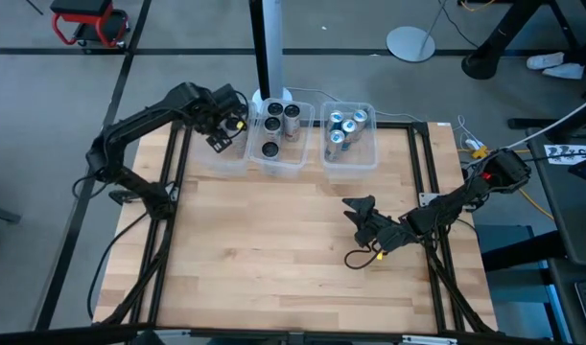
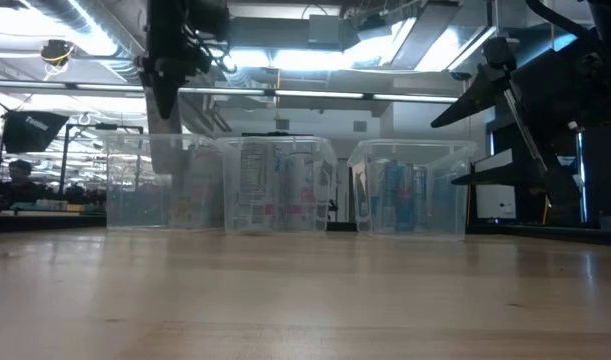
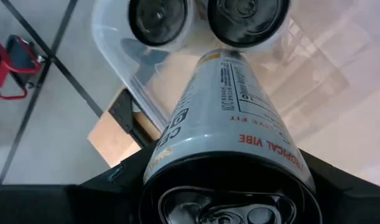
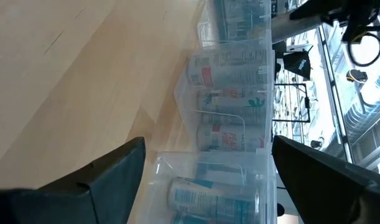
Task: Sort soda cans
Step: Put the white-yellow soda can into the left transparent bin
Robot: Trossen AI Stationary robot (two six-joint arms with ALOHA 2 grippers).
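Cans are what I am sorting, and my left gripper [image 1: 219, 134] has 1 can [image 3: 230, 124] clamped between its fingers, jaws partly closed around the body, held up over the far left part of the table [image 1: 273, 249] just beside the middle bin [image 1: 278, 165]. It looks like thin metal: rigid enough for a firm hold, yet easy to dent, smooth and likely slippery, and probably light if empty, which I cannot tell. Mid-body, across the round wall, is the best place to grip. The middle bin holds 4 dark-topped cans [image 1: 281, 117]; the right bin [image 1: 350, 158] holds blue-topped ones [image 1: 345, 126]. The left bin [image 1: 225, 158] is partly covered by my arm, so its contents are unclear. My right gripper [image 1: 360, 206] waits wide open and empty near the table's right side. The held can's lower end is hidden from me, and the bins' clear walls blur the labels behind.
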